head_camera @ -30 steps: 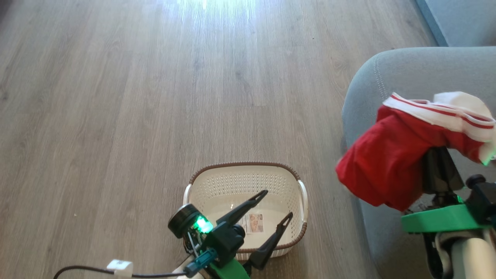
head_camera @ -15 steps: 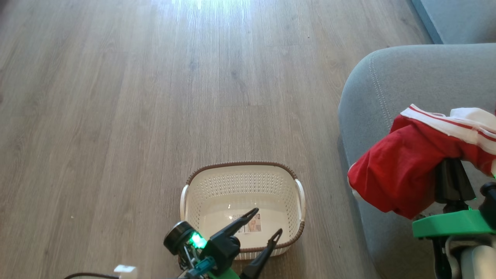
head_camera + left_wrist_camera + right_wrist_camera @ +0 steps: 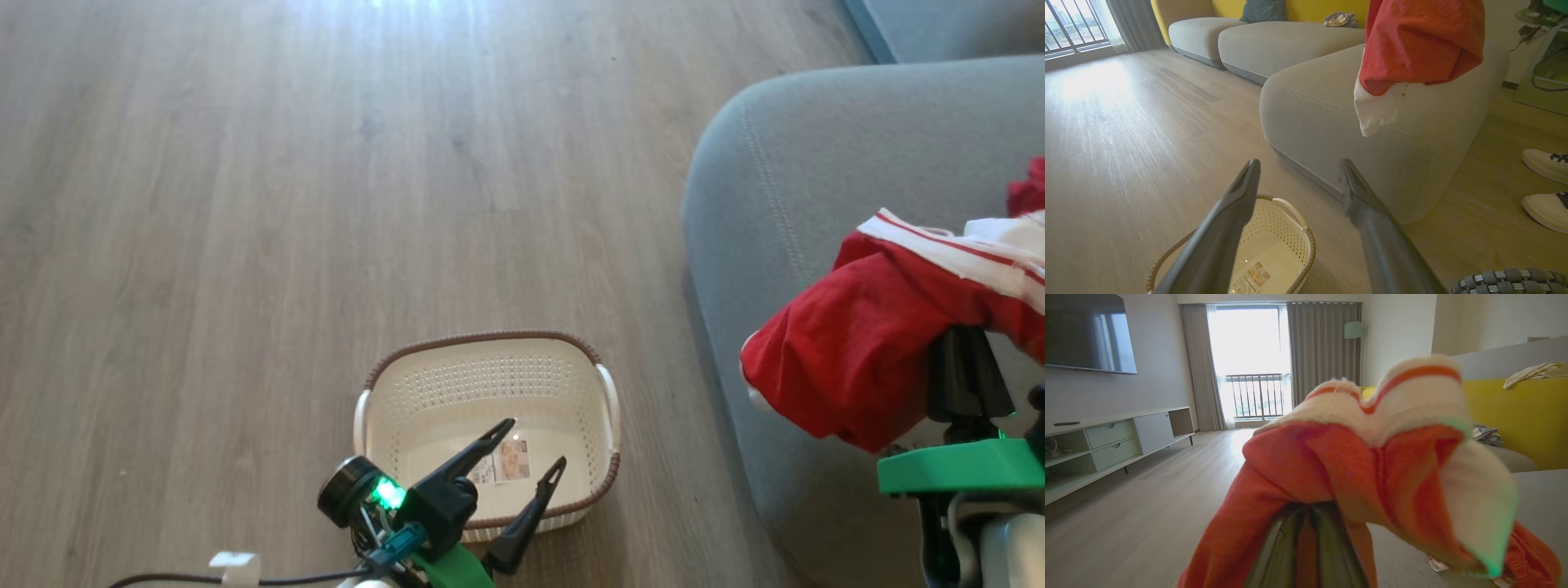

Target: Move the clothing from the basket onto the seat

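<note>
While the left gripper (image 3: 535, 442) hangs spread wide over the basket (image 3: 482, 336) at 6 o'clock, the red garment (image 3: 849, 367) at 4 o'clock is pinched in the closed right gripper (image 3: 1309, 522), above the corner of the grey seat (image 3: 816, 163). Carry step, I reckon; next up: lower it, let go.

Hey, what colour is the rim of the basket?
Brown and woven: the rim runs round a cream-white basket. The head view shows it best.

The basket (image 3: 457, 384) stands on the floor (image 3: 326, 204) at 6 o'clock (label (image 3: 504, 462) lying inside). The seat (image 3: 816, 180) lies at 3 o'clock, right of the basket; clothing (image 3: 849, 359) above it.
</note>
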You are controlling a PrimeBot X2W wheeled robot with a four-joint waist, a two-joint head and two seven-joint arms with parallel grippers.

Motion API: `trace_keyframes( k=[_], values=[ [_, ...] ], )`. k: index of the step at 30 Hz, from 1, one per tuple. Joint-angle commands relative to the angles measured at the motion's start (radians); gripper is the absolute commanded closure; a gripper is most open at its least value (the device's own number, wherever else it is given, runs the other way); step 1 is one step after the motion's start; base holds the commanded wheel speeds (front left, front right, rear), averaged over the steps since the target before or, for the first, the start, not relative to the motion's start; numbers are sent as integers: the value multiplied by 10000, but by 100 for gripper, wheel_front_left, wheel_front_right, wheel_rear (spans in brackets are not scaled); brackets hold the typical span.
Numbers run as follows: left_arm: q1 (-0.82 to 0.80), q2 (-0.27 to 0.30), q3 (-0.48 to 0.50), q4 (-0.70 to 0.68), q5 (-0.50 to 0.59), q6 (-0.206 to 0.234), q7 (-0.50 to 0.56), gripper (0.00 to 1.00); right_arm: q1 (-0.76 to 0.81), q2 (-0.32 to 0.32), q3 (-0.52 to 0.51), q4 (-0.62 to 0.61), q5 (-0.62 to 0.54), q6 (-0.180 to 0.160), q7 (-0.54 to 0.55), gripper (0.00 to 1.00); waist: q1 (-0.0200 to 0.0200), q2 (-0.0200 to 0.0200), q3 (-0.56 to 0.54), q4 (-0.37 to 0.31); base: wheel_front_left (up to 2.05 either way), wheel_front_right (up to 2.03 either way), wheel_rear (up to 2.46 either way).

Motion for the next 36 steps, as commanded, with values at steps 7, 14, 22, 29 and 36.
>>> trace_keyframes(
  k=[7, 14, 22, 29, 36],
  values=[
    [-234, -17, 272, -644, 80, -11, -49, 0, -562, -51, 301, -635, 107, -2, -94, 100, 0, 0, 317, -1157, 0, 0, 0],
    [-305, 5, 138, -866, 109, -11, -49, 0, -582, -51, 345, -842, 163, -2, -94, 100, 0, 0, 624, -2466, 0, 0, 0],
    [-441, 101, 19, -1117, 226, -12, -49, 0, -591, -51, 218, -1055, 361, -2, -94, 100, 0, 0, 1021, -3815, 0, 0, 0],
    [-442, 170, -216, -1160, 242, -12, -49, 0, -479, -51, -2, -1132, 563, -2, -94, 100, 0, 0, 1151, -4554, 0, 0, 0],
    [-656, 169, -552, -1103, 147, -12, -49, 0, -329, -51, -416, -1336, 764, -2, -94, 100, 0, 0, 1253, -4666, 0, 0, 0]
  ],
)
